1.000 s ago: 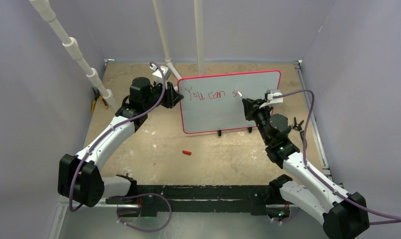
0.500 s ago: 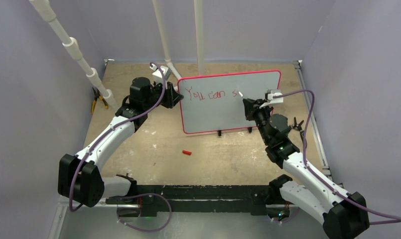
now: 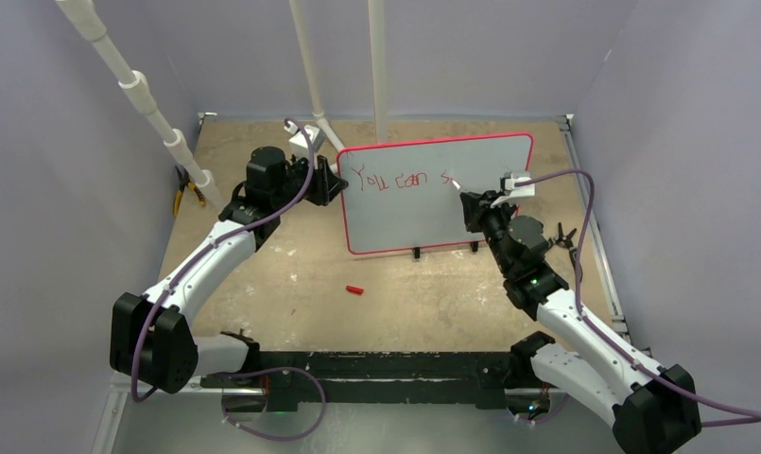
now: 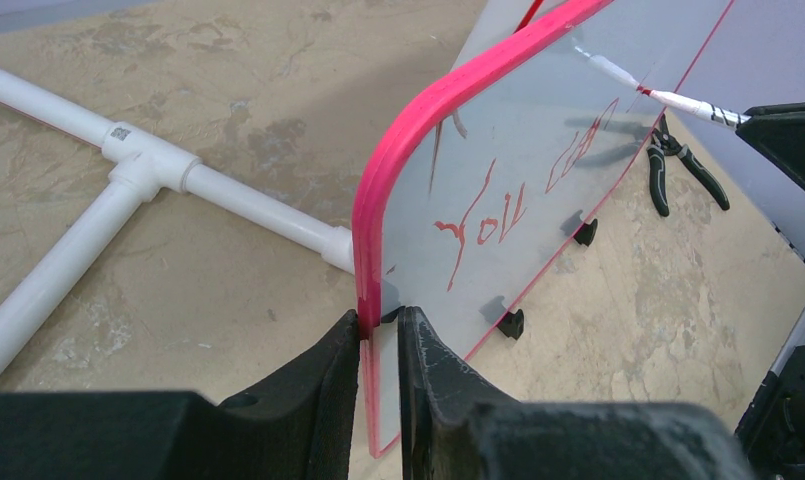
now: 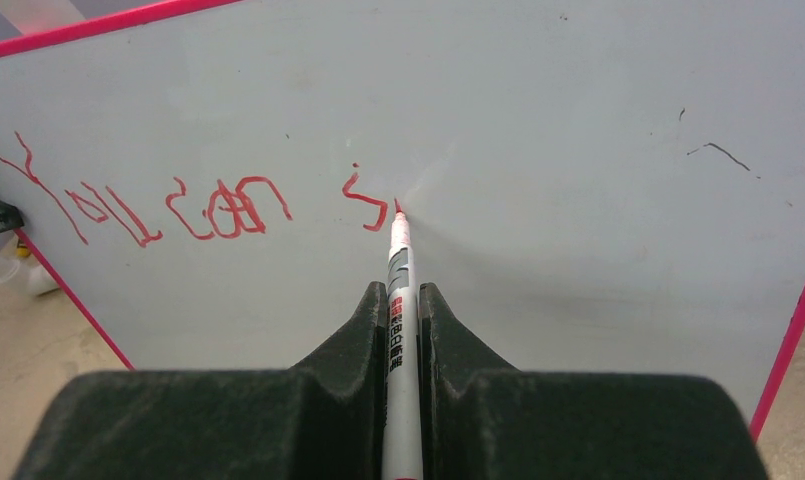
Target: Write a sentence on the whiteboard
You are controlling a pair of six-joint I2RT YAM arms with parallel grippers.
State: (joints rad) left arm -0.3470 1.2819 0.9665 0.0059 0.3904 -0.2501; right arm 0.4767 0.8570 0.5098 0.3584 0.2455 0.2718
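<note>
The whiteboard (image 3: 423, 210) stands upright at the table's middle back, white with a red-pink frame and black feet. The sentence (image 3: 397, 178) reads "you can s" in red across its upper half; it also shows in the right wrist view (image 5: 228, 210) and the left wrist view (image 4: 483, 220). My left gripper (image 3: 331, 185) is shut on the whiteboard's left edge (image 4: 376, 280). My right gripper (image 3: 473, 203) is shut on a white marker (image 5: 399, 300), uncapped, its red tip touching the board just right of the "s" (image 5: 366, 205).
A red marker cap (image 3: 355, 290) lies on the table in front of the board. White PVC pipes (image 3: 312, 85) rise behind it. Pliers (image 3: 187, 189) lie at the left wall and another pair (image 3: 565, 236) at the right.
The marker tip has shifted slightly down and right along the board after finishing the "s". The left gripper and the board have not moved.
</note>
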